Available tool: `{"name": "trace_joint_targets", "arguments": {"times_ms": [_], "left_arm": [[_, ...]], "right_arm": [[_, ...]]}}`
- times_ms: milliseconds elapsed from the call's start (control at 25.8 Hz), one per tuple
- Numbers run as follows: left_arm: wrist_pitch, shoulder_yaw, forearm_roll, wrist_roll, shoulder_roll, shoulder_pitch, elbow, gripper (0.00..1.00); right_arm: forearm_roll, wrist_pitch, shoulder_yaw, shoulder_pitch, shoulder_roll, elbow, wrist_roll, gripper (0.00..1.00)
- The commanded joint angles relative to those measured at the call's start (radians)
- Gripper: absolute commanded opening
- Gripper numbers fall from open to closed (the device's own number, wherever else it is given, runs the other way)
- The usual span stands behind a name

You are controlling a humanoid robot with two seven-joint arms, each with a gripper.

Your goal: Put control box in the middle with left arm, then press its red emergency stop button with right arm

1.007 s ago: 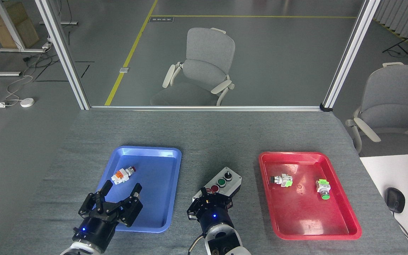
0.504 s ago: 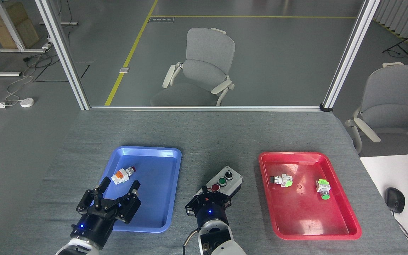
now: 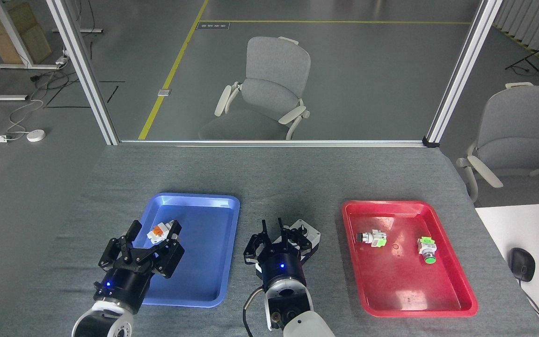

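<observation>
Grey felt worktop [image 3: 269,173], blue tray [image 3: 204,262] toward left edge, red tray [image 3: 442,299] toward right. Control box [image 3: 310,236] on bare cloth between trays, near front edge, mostly hidden behind right gripper [image 3: 279,238], fingers apart. Left gripper [image 3: 144,243] over blue tray's front left corner, fingers spread, empty.

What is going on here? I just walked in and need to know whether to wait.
The control box sits on the grey cloth between the blue tray and the red tray. The right gripper hovers over it with fingers spread, hiding most of its controls, so the emergency stop button cannot be seen. The left gripper is open over the blue tray, holding nothing.
</observation>
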Motion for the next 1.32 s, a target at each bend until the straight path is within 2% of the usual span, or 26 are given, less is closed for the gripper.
{"name": "trace_joint_targets", "arguments": {"times_ms": [0,155,310,387,581,697,775,930,1007,1123,1278], "left_arm": [[0.01,-0.009,-0.011,0.0,0.005,-0.015,0.0,0.98],[0.01,-0.011,-0.117,-0.001,0.014,-0.021,0.007,0.97],[0.004,-0.011,-0.177,0.0,0.019,-0.013,0.03,0.98],[0.002,-0.011,-0.18,0.0,0.022,-0.008,0.043,0.98],[0.002,-0.013,-0.198,0.0,0.025,0.025,0.054,0.98],[0.001,-0.013,-0.215,0.002,0.023,0.036,0.051,0.98],[-0.001,-0.013,-0.214,0.004,0.02,0.041,0.049,0.98],[0.001,-0.011,-0.211,0.004,0.008,0.035,0.051,0.98],[0.005,-0.009,-0.209,0.004,0.007,0.03,0.051,0.98],[0.013,-0.008,-0.201,0.004,0.005,0.025,0.053,0.98],[0.036,-0.011,-0.197,0.004,-0.029,0.025,0.053,0.98]], "right_arm": [[-0.001,-0.011,-0.045,0.016,-0.007,-0.092,-0.041,0.92],[-0.002,-0.027,-0.121,0.03,-0.04,-0.172,-0.041,0.95],[-0.021,-0.131,-0.224,0.05,-0.094,-0.241,-0.041,0.97],[-0.057,-0.182,-0.272,0.065,-0.119,-0.246,-0.041,0.98],[-0.166,-0.292,-0.345,0.086,-0.221,-0.256,-0.042,0.98],[-0.251,-0.361,-0.404,0.103,-0.277,-0.256,-0.049,0.98],[-0.312,-0.421,-0.444,0.128,-0.307,-0.256,-0.07,0.98],[-0.39,-0.521,-0.51,0.191,-0.373,-0.256,-0.145,0.98],[-0.416,-0.557,-0.554,0.223,-0.383,-0.256,-0.174,0.98],[-0.421,-0.585,-0.608,0.254,-0.384,-0.256,-0.19,0.98],[-0.421,-0.582,-0.603,0.26,-0.395,-0.256,-0.213,0.98]]}}
